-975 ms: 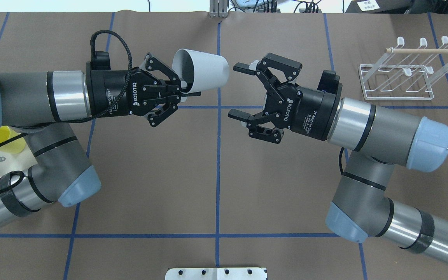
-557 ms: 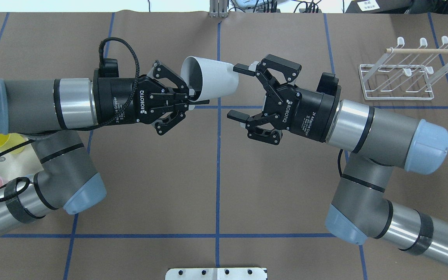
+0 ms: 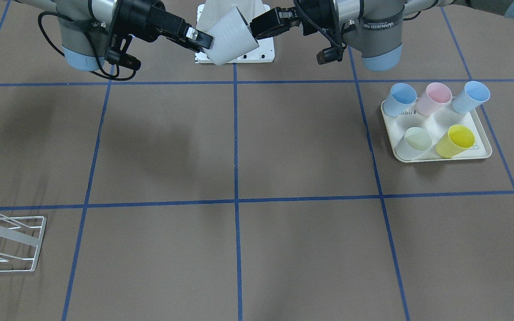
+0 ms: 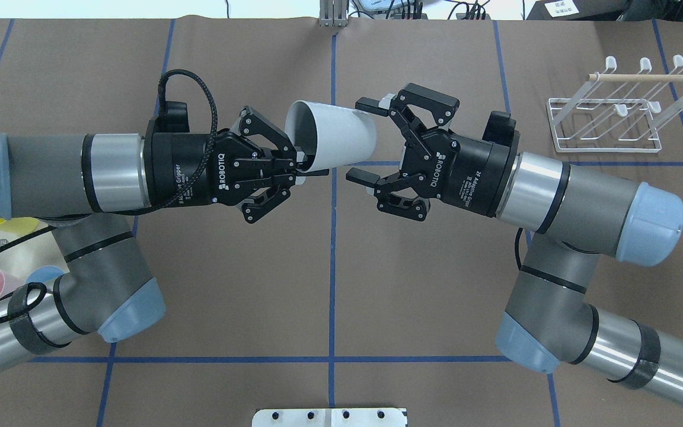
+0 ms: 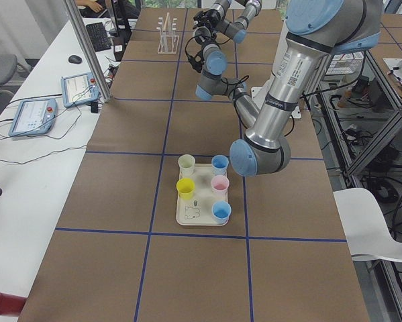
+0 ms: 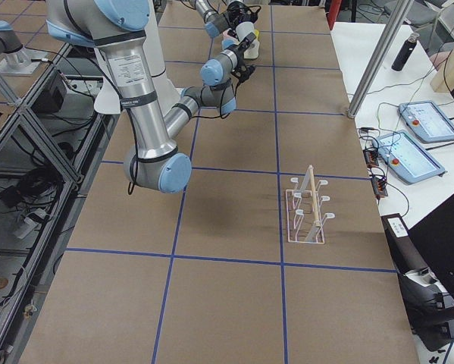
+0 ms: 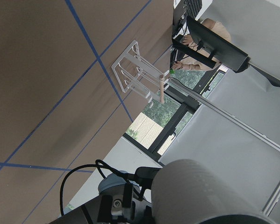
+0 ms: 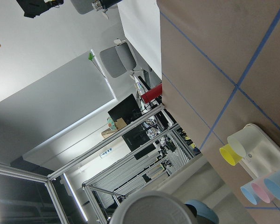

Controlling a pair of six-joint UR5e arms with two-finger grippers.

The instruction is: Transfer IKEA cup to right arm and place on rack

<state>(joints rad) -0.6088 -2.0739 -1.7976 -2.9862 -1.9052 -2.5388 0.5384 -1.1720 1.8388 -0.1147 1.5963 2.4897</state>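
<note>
A pale grey IKEA cup (image 4: 332, 139) hangs on its side above the table's middle. My left gripper (image 4: 309, 169) is shut on its rim, with the cup's mouth facing that wrist. My right gripper (image 4: 364, 141) is open, its fingers on the far and near sides of the cup's base, and the far fingertip (image 4: 368, 105) is right at the base edge. In the front-facing view the cup (image 3: 231, 36) sits between the left gripper (image 3: 253, 26) and the right gripper (image 3: 201, 40). The white wire rack (image 4: 608, 118) with a wooden dowel stands at the far right.
A cream tray (image 3: 480, 151) holding several coloured cups lies on my left side, partly under the left arm in the overhead view. The rack (image 3: 7, 243) stands near the operators' edge. A white mounting plate (image 4: 329, 417) sits at the robot's base.
My left arm has carried the cup to the right and slightly towards my base, so its base now lies between the right gripper's open fingers. The right arm has barely moved.
</note>
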